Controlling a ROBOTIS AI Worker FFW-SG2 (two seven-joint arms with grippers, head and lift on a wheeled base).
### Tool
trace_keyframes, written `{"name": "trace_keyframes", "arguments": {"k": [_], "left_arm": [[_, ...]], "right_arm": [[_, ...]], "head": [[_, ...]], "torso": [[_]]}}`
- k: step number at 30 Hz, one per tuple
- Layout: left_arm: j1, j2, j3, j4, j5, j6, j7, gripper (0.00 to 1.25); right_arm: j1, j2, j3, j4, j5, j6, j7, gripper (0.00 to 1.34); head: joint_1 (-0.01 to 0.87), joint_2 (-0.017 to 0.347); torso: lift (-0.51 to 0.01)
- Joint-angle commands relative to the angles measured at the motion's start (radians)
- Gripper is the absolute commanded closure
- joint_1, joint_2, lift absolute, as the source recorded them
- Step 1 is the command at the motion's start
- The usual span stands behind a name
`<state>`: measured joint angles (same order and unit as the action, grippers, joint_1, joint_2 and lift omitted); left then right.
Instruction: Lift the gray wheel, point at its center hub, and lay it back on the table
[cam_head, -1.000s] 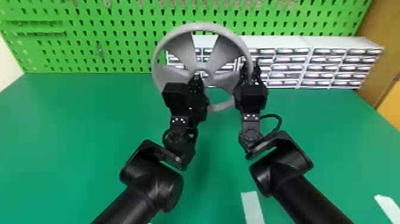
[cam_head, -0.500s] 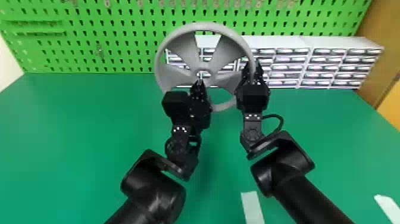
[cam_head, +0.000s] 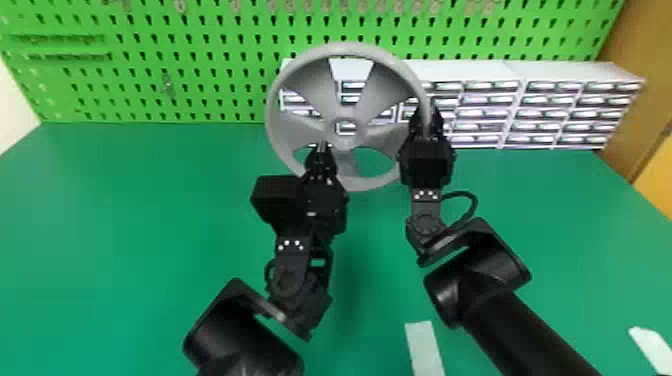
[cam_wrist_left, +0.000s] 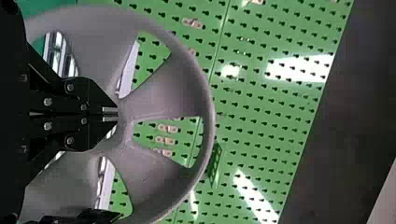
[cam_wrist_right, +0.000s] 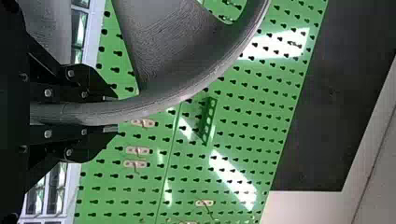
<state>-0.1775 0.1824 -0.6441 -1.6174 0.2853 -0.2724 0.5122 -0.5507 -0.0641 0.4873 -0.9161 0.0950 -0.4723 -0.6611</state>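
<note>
Your gray wheel (cam_head: 315, 95) is upright and clear of the green table (cam_head: 125, 225), its open face toward the head camera. Your right gripper (cam_head: 428, 111) holds the wheel by its rim, on the wheel's right side; the wrist stands nearly straight beneath that grip. Behind the wrist, your right arm bends at a joint below and right of the wheel, and its forearm slants down and outward. A cable loop (cam_head: 472, 207) bows out from this wrist.

Your left gripper (cam_head: 321, 146) is below and left of the wheel's hub (cam_head: 345, 142), tips aimed up at it. The left wrist view confirms the fingers drawn together beside the hub, holding nothing; you cannot tell whether they touch it. Your left arm bends below and left of the wheel, its wrist nearly upright. In the right wrist view, the right gripper (cam_wrist_right: 110, 113) has the rim running between its two fingers. The pegboard (cam_head: 200, 45) stands behind the wheel.
</note>
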Motion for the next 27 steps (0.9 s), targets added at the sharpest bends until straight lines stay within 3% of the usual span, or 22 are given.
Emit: {"name": "trace_keyframes", "arguments": {"k": [1,13,19,27], "left_arm": [[0.052,0.011,0.023,-0.071,-0.031,0.019,0.011,1.2],[0.107,0.051,0.015,-0.199,-0.104,0.067,0.038,1.2],[0.124,0.051,0.024,-0.216,-0.107,0.073,0.04,1.19],[0.144,0.051,0.031,-0.236,-0.127,0.082,0.052,1.19]], "right_arm": [[-0.018,0.0,0.004,0.023,0.002,0.004,0.0,1.31],[-0.071,-0.011,0.019,0.065,-0.003,0.049,0.001,1.3],[-0.1,-0.029,0.077,0.063,-0.103,0.113,0.014,1.31],[-0.109,-0.028,0.066,0.042,-0.17,0.216,0.094,1.31]], "head": [[0.692,0.048],[0.692,0.048],[0.692,0.048],[0.692,0.048]], "torso": [[-0.096],[-0.096],[-0.096],[-0.096]]}}
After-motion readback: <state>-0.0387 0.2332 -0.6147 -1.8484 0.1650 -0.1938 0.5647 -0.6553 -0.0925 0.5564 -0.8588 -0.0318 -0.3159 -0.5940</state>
